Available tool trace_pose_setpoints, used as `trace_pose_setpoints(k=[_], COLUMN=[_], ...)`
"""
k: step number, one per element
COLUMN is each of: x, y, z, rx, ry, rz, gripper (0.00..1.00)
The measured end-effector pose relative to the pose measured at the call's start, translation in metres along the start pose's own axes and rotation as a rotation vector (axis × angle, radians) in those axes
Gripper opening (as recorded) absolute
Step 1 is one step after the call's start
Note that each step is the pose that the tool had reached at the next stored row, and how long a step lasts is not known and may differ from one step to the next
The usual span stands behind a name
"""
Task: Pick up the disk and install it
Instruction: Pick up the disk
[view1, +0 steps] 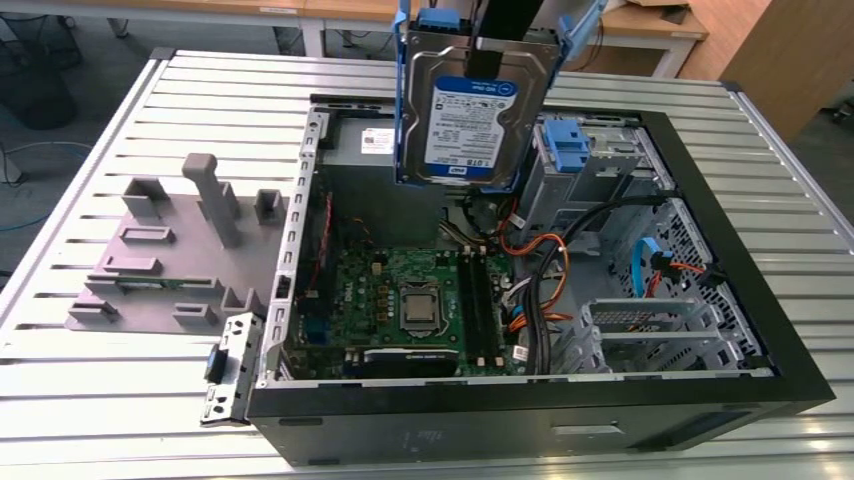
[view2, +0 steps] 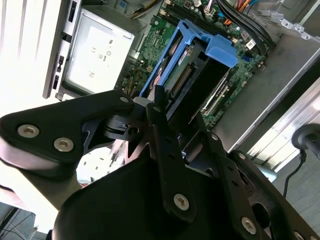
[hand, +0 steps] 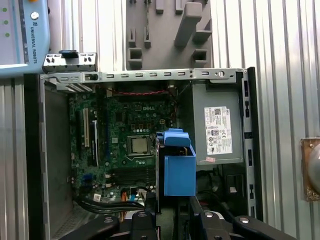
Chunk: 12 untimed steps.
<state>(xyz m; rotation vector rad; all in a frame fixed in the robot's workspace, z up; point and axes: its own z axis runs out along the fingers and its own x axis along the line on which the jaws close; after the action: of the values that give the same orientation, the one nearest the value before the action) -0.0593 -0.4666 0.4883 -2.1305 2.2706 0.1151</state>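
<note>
Fingers (view1: 489, 45) pinch the disk (view1: 470, 120) at its top end, holding it upright above the open computer case (view1: 467, 435).

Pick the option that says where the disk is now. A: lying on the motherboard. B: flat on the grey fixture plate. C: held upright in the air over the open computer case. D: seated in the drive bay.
C: in the exterior view the hand grips the disk upright by its top edge, above the computer case.
</note>
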Motion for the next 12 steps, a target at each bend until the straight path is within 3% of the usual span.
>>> trace_pose_setpoints(k=[12], x=[0.0178], y=[-0.0011], z=[-0.0011], rx=[0.0], ry=[-0.0001], rz=[0.0], gripper=[0.35])
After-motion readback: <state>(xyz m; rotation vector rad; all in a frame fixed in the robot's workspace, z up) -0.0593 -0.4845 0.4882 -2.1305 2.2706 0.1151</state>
